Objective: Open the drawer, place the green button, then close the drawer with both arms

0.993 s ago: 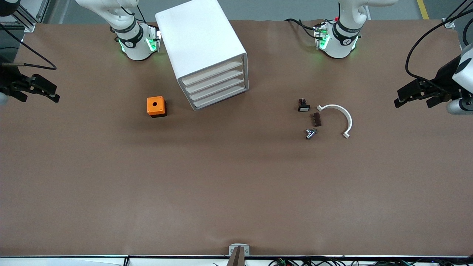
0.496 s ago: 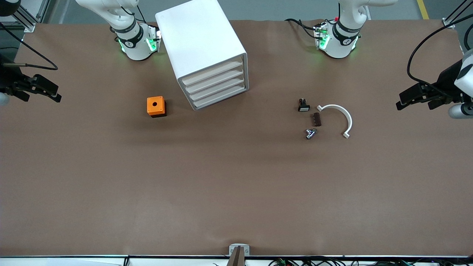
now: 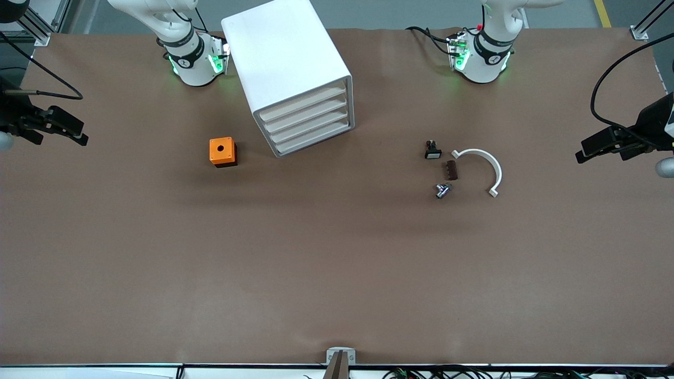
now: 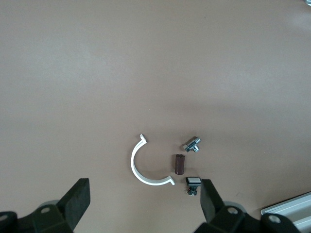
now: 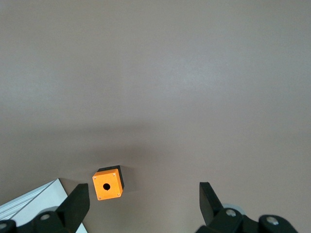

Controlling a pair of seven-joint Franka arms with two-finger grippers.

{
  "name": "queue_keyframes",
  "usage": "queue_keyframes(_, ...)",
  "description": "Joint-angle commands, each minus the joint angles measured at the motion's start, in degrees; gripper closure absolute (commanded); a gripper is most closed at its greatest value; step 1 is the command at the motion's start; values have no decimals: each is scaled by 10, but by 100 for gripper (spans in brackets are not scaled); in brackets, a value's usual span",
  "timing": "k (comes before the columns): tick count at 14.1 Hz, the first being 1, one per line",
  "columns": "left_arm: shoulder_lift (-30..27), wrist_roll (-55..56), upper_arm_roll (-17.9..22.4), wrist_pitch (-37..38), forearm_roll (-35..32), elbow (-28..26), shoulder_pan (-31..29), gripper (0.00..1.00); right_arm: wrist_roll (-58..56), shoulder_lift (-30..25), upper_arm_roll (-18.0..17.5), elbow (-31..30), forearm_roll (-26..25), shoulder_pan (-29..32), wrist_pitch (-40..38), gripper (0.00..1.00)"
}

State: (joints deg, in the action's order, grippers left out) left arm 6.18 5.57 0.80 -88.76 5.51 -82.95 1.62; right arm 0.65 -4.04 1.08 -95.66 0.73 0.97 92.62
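The white cabinet stands between the arm bases, its four drawers shut. The drawer is the lowest one. The button shows in the front view. My left gripper hangs open and empty over the table's edge at the left arm's end. In the left wrist view the left gripper looks down on a cluster of small parts. My right gripper hangs open and empty over the right arm's end of the table. The right wrist view has the right gripper above bare table beside the orange cube.
An orange cube with a hole sits beside the cabinet toward the right arm's end. Toward the left arm's end lie a black piece with a white face, a brown block, a silver fitting and a white curved clip.
My left gripper has drifted outward toward the table's edge at the left arm's end. The right gripper has barely shifted. Nothing on the table has moved.
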Motion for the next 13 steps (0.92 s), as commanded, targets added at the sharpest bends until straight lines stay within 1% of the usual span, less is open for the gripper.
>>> queue_keyframes(1,5,1,-11,-1,-14,13,-7,0,4,-15,-1,-12,3,-3,3,0)
queue_keyframes(5,6,2,-12,-18,-19,12,-4,0,1,-15,-1,-11,3,-2,6,0)
queue_keyframes(8,6,2,-13,-47,-57,12,0,0,1,-14,-1,-11,3,-2,6,0)
queue_keyframes(11,10,2,-14,-60,-53,12,-7,0,0,-14,-1,-11,3,-3,6,0)
queue_keyframes(13,10,2,-14,-60,-53,12,0,0,0,-14,-2,-11,3,-3,6,0)
